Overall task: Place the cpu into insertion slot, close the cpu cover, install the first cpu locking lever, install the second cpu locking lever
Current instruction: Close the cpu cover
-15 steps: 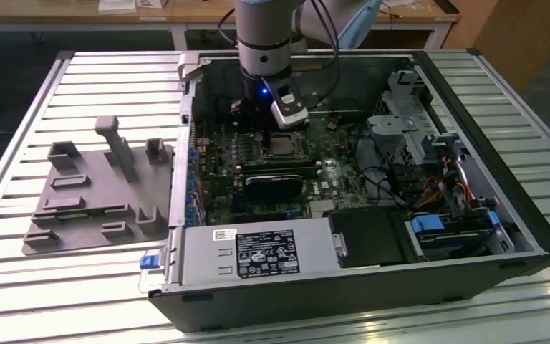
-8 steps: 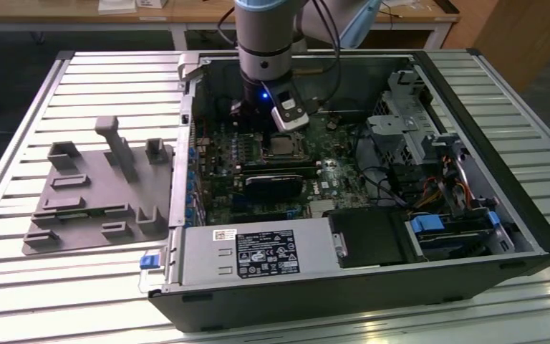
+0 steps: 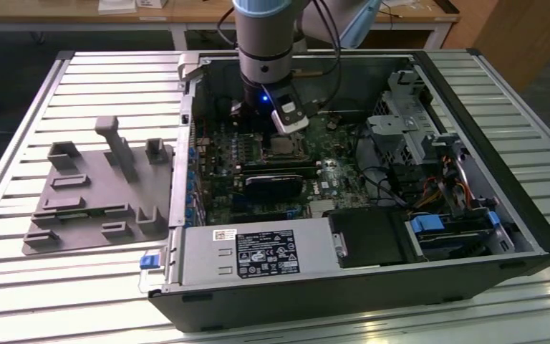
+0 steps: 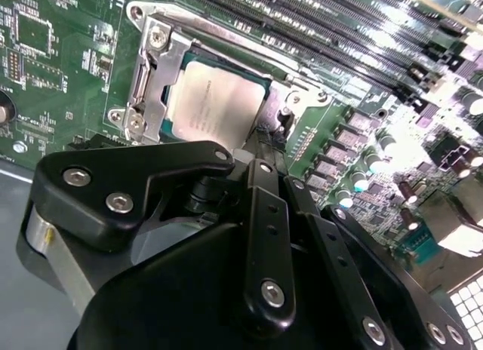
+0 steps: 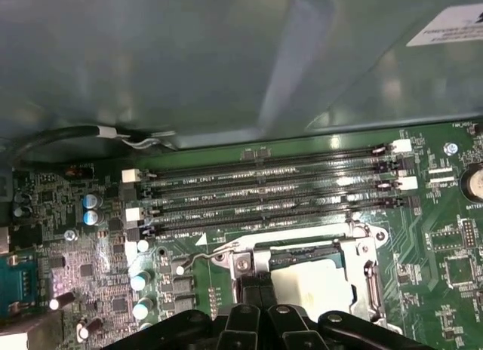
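Second wrist view, one cpu (image 4: 219, 101), one cpu cover (image 4: 160, 72), one closed gripper (image 4: 261, 145)

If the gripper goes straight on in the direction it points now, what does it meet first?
Most likely the cpu cover, at its edge beside the cpu. The gripper points there, though depth is unclear.

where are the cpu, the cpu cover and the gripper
cpu (image 4: 219, 101): second wrist view, middle of its grey top
cpu cover (image 4: 161, 74): second wrist view, one side bar of the frame
gripper (image 5: 258, 283): first wrist view, between its fingertips
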Controlling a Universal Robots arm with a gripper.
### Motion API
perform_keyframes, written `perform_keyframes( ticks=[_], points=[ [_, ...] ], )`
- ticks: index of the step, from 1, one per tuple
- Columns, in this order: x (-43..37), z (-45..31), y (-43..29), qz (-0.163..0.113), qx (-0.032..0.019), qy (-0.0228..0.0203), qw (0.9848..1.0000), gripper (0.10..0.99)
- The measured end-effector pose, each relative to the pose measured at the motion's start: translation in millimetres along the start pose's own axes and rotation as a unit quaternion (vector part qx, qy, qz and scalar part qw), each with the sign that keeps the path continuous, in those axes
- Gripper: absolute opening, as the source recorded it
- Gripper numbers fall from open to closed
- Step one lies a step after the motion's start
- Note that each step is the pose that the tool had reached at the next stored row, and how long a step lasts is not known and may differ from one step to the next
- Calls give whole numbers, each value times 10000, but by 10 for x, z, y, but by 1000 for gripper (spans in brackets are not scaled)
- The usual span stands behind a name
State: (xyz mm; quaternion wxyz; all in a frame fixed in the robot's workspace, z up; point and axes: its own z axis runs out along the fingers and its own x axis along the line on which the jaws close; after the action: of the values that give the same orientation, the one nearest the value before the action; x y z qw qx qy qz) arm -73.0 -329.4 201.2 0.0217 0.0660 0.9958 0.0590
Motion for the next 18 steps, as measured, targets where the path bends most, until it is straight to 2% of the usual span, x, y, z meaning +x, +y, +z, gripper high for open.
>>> perform_keyframes(
  ticks=[4,18],
  points=[
    [-9,4,-5,4,-71,9,10000,102],
    [-57,20,-37,6,-112,15,9999,102]
  ],
)
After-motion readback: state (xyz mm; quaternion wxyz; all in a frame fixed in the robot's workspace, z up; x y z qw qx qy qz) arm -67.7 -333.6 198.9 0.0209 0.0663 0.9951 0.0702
